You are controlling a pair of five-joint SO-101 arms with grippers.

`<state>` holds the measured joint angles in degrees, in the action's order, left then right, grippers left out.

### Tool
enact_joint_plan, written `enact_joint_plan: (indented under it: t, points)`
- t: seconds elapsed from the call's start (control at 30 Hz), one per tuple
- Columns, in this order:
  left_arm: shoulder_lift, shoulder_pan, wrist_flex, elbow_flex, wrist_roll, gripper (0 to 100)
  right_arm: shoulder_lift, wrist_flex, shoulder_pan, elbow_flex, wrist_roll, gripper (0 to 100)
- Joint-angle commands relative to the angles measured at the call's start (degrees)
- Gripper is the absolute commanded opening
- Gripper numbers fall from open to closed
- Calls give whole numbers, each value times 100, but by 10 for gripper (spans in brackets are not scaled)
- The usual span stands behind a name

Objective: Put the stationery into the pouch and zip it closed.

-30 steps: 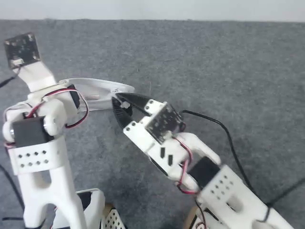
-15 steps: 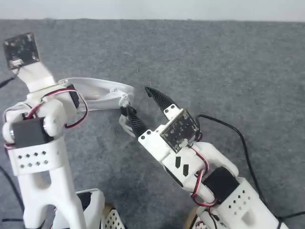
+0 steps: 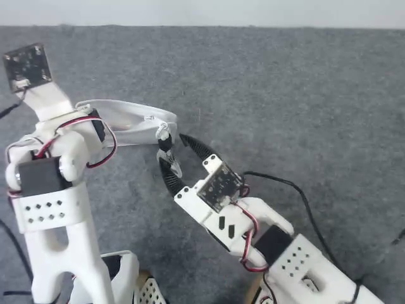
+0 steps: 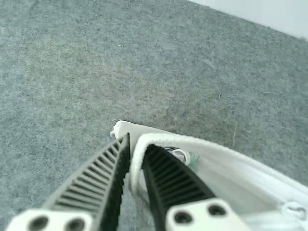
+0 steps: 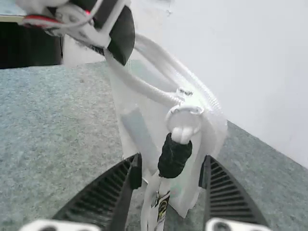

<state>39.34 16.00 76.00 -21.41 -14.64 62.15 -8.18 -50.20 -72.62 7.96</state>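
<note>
One pouch (image 3: 130,120), stationery (image 5: 136,131) inside, left gripper (image 4: 136,143) pinching its rim, right gripper (image 5: 170,162) open astride zipper pull (image 5: 174,151)

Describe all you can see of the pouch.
The pouch is white, soft and see-through, with a zip along its top edge. It stands on edge, mouth up and gaping at the end where the left end effector pinches its rim. At the other end hangs the zip pull, a ring with a black tassel, inside the open right end effector. A pen-like shape shows through its wall.
</note>
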Motion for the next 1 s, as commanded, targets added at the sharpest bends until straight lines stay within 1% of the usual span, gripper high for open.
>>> enact_joint_plan:
  t: [0.0,0.13,0.27,0.9,0.97]
  points:
    - [-9,0,-141,4,53,12,-505,514,-75,105,-105,192]
    - [-9,0,-141,4,53,12,-892,954,-75,97,-105,191]
    - [-9,0,-141,4,53,12,-980,1244,-66,79,-105,191]
    - [-26,-9,-132,-4,62,12,-1033,1481,-40,97,-123,191]
    - [-26,-9,-132,-4,62,12,-1033,1481,-40,123,-404,191]
